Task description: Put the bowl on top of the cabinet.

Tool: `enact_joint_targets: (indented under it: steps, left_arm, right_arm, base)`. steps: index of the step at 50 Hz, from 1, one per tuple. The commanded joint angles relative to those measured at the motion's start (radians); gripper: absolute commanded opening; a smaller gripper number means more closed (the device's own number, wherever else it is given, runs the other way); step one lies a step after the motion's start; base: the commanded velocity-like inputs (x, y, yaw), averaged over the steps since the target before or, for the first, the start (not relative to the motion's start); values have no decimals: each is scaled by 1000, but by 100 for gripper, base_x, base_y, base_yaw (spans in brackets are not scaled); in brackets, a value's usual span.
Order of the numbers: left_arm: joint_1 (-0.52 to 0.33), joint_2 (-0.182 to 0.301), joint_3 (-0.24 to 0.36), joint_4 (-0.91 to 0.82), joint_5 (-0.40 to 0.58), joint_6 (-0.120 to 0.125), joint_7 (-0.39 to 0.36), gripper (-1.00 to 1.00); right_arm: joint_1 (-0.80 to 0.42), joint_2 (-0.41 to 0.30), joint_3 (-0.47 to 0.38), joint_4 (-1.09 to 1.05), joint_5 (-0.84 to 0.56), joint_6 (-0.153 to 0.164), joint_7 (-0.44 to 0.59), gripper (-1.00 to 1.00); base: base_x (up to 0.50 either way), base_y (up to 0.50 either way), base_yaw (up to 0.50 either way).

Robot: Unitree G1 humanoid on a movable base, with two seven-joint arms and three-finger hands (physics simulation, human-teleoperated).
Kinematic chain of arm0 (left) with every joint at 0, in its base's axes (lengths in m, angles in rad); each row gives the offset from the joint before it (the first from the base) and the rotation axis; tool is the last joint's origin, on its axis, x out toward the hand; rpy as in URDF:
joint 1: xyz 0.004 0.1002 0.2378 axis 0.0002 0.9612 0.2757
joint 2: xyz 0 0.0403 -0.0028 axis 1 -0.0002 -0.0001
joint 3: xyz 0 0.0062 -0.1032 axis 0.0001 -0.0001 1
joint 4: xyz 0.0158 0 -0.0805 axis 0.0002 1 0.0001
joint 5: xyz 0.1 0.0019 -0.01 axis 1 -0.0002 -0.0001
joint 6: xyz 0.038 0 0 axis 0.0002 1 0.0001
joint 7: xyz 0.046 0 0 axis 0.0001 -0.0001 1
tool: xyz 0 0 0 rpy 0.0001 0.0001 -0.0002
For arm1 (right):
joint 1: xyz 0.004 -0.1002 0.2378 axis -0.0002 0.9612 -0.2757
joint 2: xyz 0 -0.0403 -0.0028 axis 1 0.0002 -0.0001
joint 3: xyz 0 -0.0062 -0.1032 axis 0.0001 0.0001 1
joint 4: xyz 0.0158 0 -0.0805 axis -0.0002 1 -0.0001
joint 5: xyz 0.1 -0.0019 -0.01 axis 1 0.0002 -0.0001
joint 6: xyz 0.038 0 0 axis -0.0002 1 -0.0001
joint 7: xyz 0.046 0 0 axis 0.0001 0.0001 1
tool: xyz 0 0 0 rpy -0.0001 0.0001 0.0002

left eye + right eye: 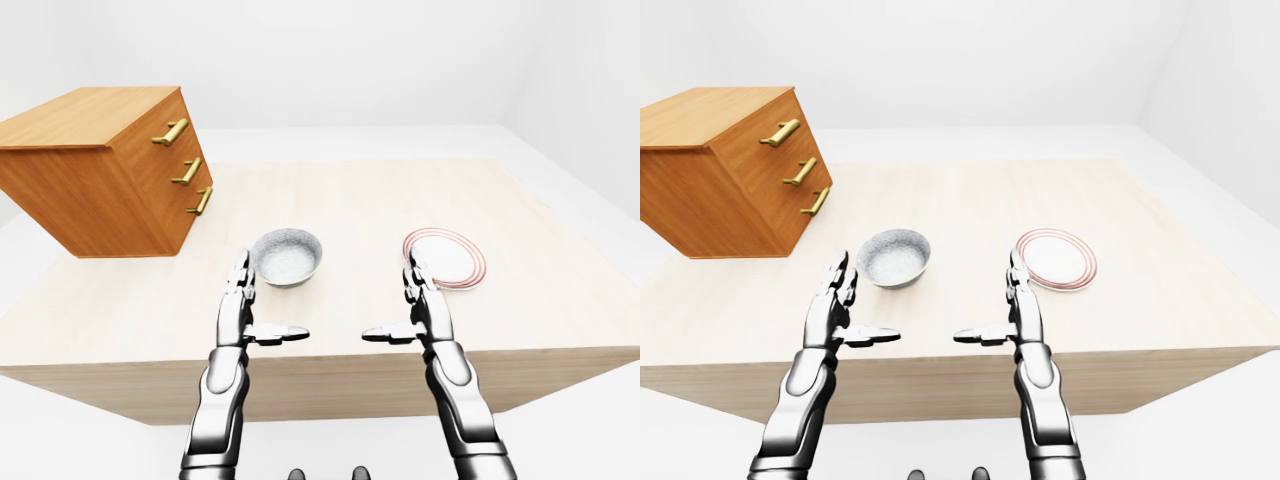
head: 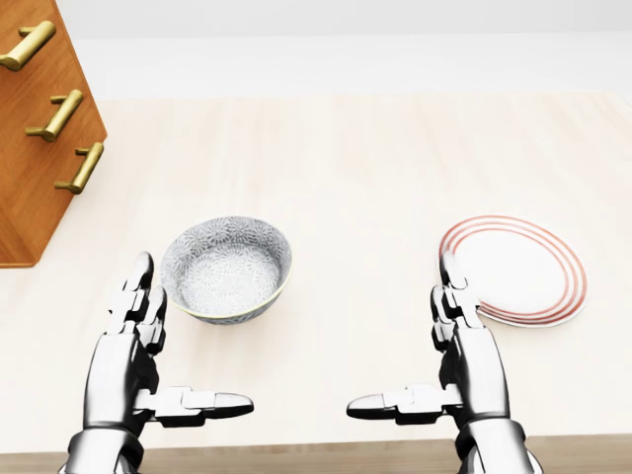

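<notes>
While bowl (image 2: 226, 269) rests untouched, left robot hand (image 2: 133, 357) stands beside.

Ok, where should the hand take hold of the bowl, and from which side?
Probably the rim on the head view's left. The bowl stands upright with its mouth open, so a thin wall is free to pinch from above, and the open left hand stands beside that side; the right hand is by the plate.

White plate (image 2: 513, 269) (red rings round its rim) lies flat on the pale wood table (image 2: 346, 158), toward the head view's right.
</notes>
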Motion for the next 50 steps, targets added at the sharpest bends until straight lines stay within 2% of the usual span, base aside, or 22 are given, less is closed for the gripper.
enact_joint_targets:
  steps: [1, 6, 8, 9, 10, 11, 12, 13, 14, 16, 17, 19, 20, 21, 23, 25, 30, 37, 39, 42, 47, 50]
  left_arm:
    - [15, 12, 25, -50, -14, 22, -25, 98]
    - [6, 14, 26, -61, -8, 30, -30, 98]
    - [4, 17, 24, -120, -7, 76, -32, 98]
    - [-1, 31, 15, -190, 23, 85, -41, 98]
    - [-8, 46, 9, -280, 72, 85, -43, 98]
    - [-43, 68, 22, -481, 116, 85, -58, 98]
    - [-138, 93, 63, -734, 116, 85, -102, 98]
    - [-357, 155, 161, -955, 67, 85, -130, 98]
    - [-476, 215, 214, -1015, 24, 85, -127, 98]
    - [-631, 341, 319, -1036, -155, 85, -51, 98]
    - [-651, 411, 370, -1037, -279, 85, 39, 97]
    - [-548, 545, 391, -1038, -505, 85, 219, 97]
    - [-464, 580, 361, -1038, -525, 85, 288, 98]
    - [-439, 597, 357, -1038, -565, 85, 333, 97]
    - [-417, 622, 368, -1038, -668, 85, 401, 98]
    - [-419, 658, 368, -1038, -694, 85, 436, 98]
    - [-420, 620, 360, -1038, -642, 85, 397, 98]
    - [-425, 512, 396, -1038, -527, 85, 276, 98]
    - [-405, 531, 371, -1038, -480, 85, 265, 98]
    - [-406, 524, 387, -1038, -522, 85, 276, 97]
    - [-388, 555, 403, -1038, -561, 85, 302, 98]
    - [-357, 542, 389, -1038, -488, 85, 269, 97]
  right_arm:
    - [16, -15, -19, 44, 9, -5, 54, 100]
    - [8, -15, -27, 47, 17, 1, 55, 100]
    - [-2, -19, -28, 8, 22, 33, 61, 100]
    - [-10, -22, -31, -104, 46, 81, 72, 100]
    - [-23, -23, -35, -217, 72, 81, 78, 100]
    - [-67, -21, -60, -380, 134, 81, 67, 100]
    - [-137, -46, -78, -542, 168, 81, 47, 100]
    - [-273, -63, -147, -715, 274, 81, -15, 100]
    - [-344, -65, -199, -787, 373, 81, -53, 100]
    - [-441, -120, -250, -872, 508, 81, -157, 100]
    - [-454, -150, -248, -889, 543, 81, -180, 100]
    - [-428, -173, -227, -866, 548, 81, -183, 100]
    - [-417, -178, -225, -863, 561, 81, -195, 100]
    - [-406, -183, -223, -871, 576, 81, -196, 100]
    - [-390, -197, -217, -886, 581, 81, -198, 100]
    - [-384, -204, -221, -887, 595, 81, -205, 100]
    - [-360, -200, -210, -876, 561, 81, -198, 100]
    - [-325, -169, -190, -844, 514, 81, -155, 100]
    - [-320, -166, -185, -843, 502, 81, -149, 100]
    - [-316, -162, -182, -849, 491, 81, -140, 100]
    - [-290, -152, -188, -867, 505, 81, -116, 100]
    - [-285, -153, -183, -866, 487, 81, -111, 100]
  base:
    - [0, 0, 0]
    - [0, 0, 0]
    - [0, 0, 0]
    - [0, 0, 0]
    - [0, 0, 0]
    - [0, 0, 0]
    - [0, 0, 0]
    - [0, 0, 0]
    - [0, 0, 0]
    - [0, 0, 0]
    - [0, 0, 0]
    - [0, 0, 0]
    - [0, 0, 0]
    - [0, 0, 0]
    - [0, 0, 0]
    - [0, 0, 0]
    - [0, 0, 0]
    - [0, 0, 0]
    - [0, 0, 0]
    - [0, 0, 0]
    - [0, 21, 0]
    - [0, 50, 0]
